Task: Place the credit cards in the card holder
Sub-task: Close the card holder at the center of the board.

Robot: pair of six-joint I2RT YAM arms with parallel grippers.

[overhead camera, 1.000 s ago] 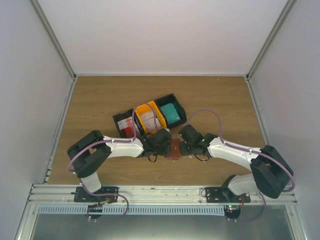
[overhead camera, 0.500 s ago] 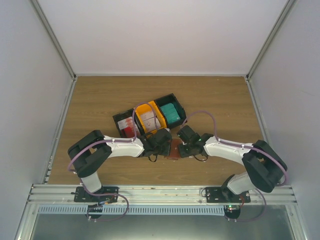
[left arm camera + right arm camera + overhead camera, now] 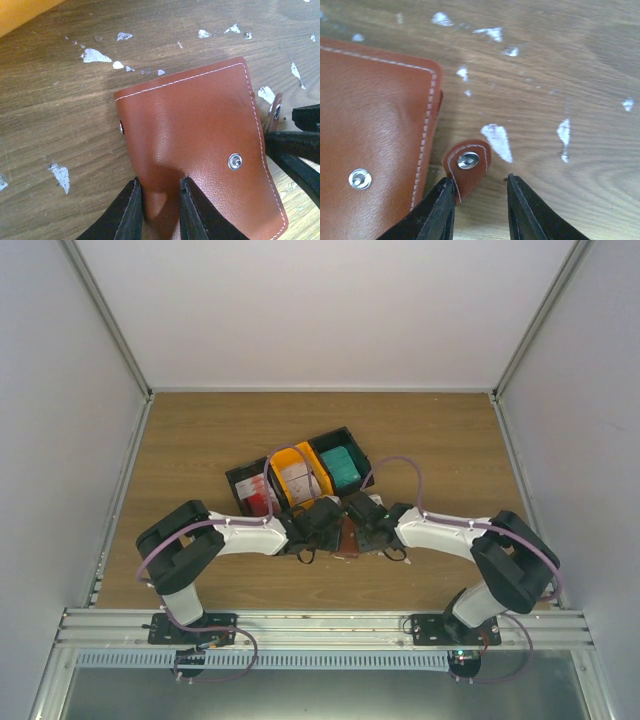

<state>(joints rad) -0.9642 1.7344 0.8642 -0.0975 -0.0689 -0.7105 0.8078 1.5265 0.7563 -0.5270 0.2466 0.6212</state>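
Opening card holder (image 3: 200, 150). Left gripper (image 3: 160, 212) pinches its edge; right gripper (image 3: 479, 205) spread astride snap tab (image 3: 467, 167), 3 o'clock side. Next: nip tab, peel open.

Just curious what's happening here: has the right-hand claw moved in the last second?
Yes. The right gripper has slid left toward the card holder, still sitting below the right end of the teal-filled black bin.

No text, brand, number or sign can be read; the card holder (image 3: 195, 135) is plain leather with blank metal snaps (image 3: 235, 161); the cards (image 3: 296, 478) in the bins (image 3: 362, 460) show faint marks, too small to read.
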